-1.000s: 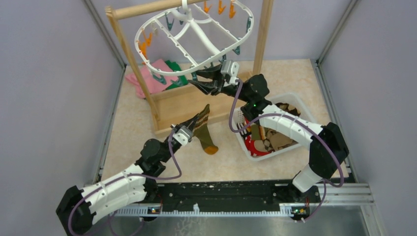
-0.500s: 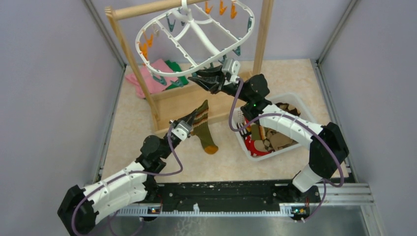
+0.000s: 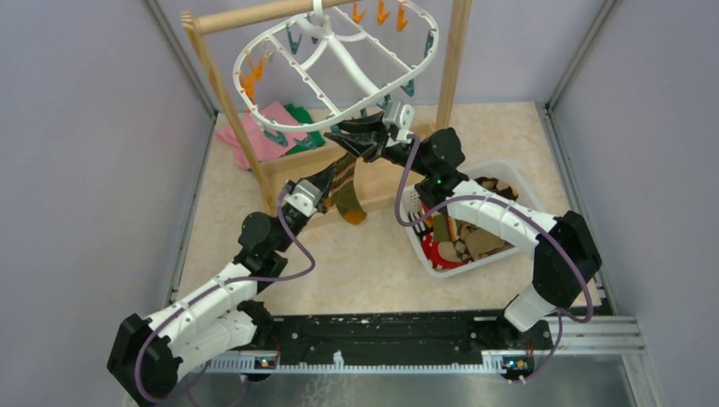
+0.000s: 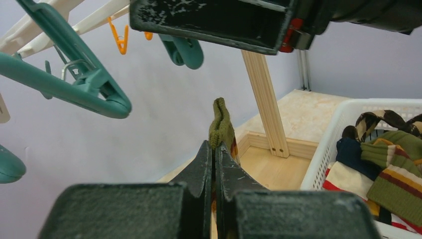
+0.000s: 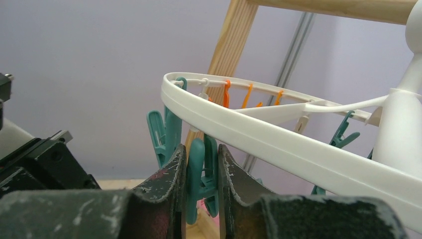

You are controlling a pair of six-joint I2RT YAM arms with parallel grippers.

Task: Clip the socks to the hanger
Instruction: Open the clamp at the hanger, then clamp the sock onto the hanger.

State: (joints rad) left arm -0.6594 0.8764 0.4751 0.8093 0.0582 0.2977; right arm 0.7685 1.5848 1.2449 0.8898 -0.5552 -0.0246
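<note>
The left jaws are closed completely on the olive-brown sock (image 4: 220,124). They pinch it just below its upper end, so a short folded tip stands up beyond the jaw tips. The rest hangs down over the wooden base of the rack (image 3: 450,59), toward the far side of the bench (image 3: 381,280). The long axis of the sock runs roughly up and down.

The right jaws are narrowed around the teal clip (image 5: 195,167), with one jaw on each side of it and both appearing to press it. This clip hangs under the near rim of the hanger (image 5: 249,134), which itself hangs from the rack above the far part of the bench. We cannot tell whether the mouth of the clip is open.

The coming move turns on one relation. From the left jaws, the clip lies above and a little to the right, and further from the arm bases. In the top view the two pairs of jaws are just beside each other but apart. The left arm (image 3: 220,297) carries the sock, so we judge that it must raise the free tip up into the clip. The remaining socks (image 4: 393,149) lie in the white basket (image 3: 428,259) near the right edge of the bench.
</note>
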